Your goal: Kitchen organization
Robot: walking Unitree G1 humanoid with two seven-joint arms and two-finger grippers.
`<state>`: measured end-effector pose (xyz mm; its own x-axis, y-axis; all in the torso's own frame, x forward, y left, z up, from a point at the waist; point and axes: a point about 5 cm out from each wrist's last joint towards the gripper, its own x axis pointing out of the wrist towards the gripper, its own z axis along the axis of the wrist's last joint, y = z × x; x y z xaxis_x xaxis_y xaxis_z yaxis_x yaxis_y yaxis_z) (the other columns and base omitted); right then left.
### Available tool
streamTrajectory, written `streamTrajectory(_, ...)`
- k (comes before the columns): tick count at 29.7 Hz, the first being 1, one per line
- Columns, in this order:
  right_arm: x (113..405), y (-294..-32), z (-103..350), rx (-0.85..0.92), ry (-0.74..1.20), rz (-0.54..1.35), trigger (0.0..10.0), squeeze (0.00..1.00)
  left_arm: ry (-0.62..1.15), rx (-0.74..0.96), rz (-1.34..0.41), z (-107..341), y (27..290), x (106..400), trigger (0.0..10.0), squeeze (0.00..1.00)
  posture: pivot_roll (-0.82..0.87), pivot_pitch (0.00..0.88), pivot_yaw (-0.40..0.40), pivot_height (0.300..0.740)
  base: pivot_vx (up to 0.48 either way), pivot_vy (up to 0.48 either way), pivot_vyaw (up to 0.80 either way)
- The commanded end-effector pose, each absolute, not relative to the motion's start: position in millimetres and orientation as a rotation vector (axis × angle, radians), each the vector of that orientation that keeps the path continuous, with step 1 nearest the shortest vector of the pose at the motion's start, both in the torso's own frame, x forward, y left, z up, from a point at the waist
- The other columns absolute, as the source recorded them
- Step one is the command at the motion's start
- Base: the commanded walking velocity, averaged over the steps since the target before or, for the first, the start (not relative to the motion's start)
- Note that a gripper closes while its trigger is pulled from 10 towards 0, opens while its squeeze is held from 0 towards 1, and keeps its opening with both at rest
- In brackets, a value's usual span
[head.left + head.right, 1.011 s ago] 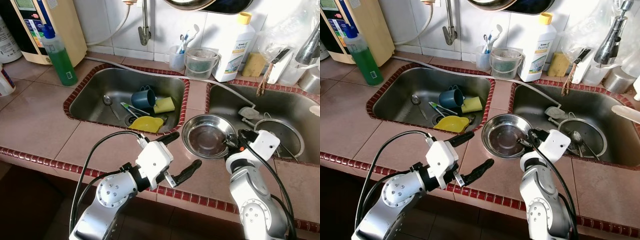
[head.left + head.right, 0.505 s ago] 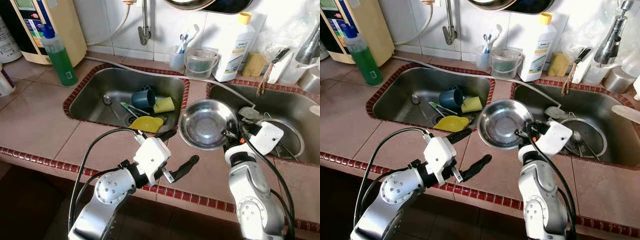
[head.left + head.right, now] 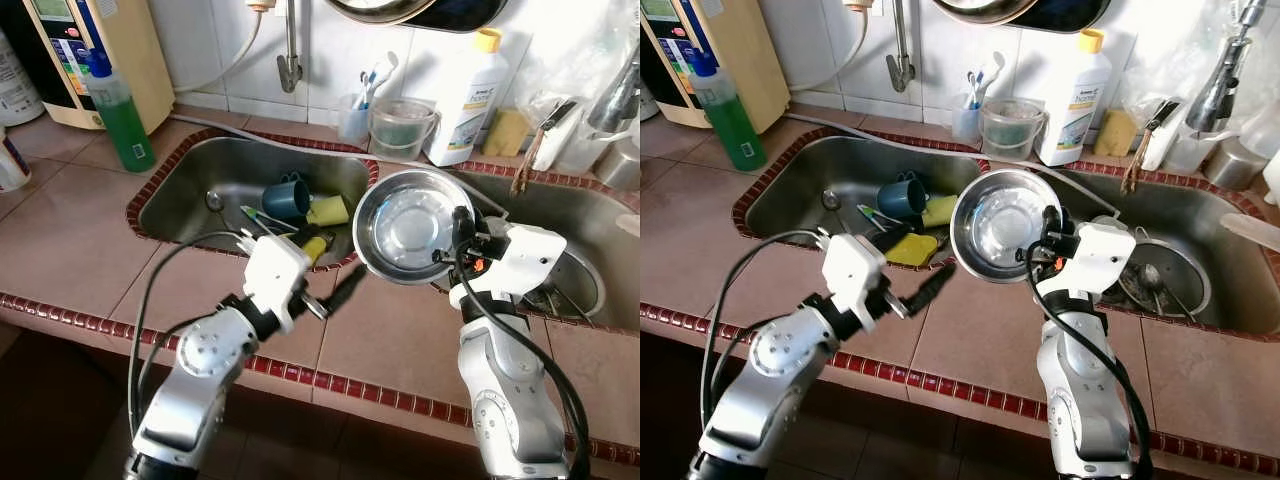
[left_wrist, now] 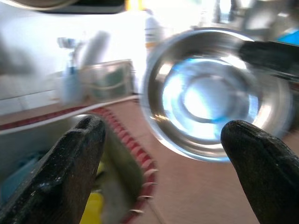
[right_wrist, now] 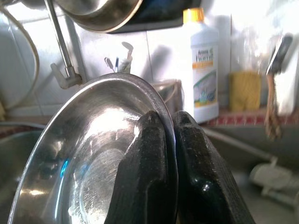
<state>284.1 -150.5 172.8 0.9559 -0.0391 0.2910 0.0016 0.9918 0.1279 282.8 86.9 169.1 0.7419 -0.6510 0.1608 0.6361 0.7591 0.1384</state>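
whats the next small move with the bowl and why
Probably carry the bowl sideways over the left sink. The right gripper pinches its rim and holds it tilted in the air above the counter strip between the sinks, and the other dishes lie in that sink.

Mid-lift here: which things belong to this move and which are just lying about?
In play:
- steel bowl, tilted, rim pinched in the right pincer
- left pincer, open, beside it

Lying about:
- blue mug, yellow sponge in the left sink
- green soap bottle
- white detergent bottle
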Motion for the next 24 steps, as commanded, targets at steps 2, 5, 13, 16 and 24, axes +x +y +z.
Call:
streamTrajectory(2,288,-154,177,0.041,-0.338,-0.026,9.5,0.00,-0.185,0.065,-0.629,169,98,292,10.0,0.00,-0.20,0.027,-0.031,0.732,0.000,0.000,0.00)
streamTrajectory(5,293,-159,178,-0.002,-0.347,-0.029,10.0,0.00,-0.170,0.023,-0.542,172,113,301,10.0,0.00,-0.19,0.027,-0.038,0.732,0.000,0.000,0.00)
streamTrajectory(13,298,-160,180,-0.035,-0.370,-0.025,10.0,0.00,-0.163,0.041,-0.489,173,122,308,10.0,0.00,-0.18,0.028,-0.042,0.732,0.000,0.000,0.00)
streamTrajectory(16,299,-157,180,-0.045,-0.381,-0.020,10.0,0.00,-0.153,0.038,-0.485,174,123,311,10.0,0.00,-0.17,0.026,-0.038,0.732,0.000,0.000,0.00)
streamTrajectory(24,300,-153,178,-0.056,-0.397,-0.014,10.0,0.00,-0.140,0.049,-0.482,174,122,314,10.0,0.00,-0.17,0.028,-0.031,0.732,0.000,0.000,0.00)
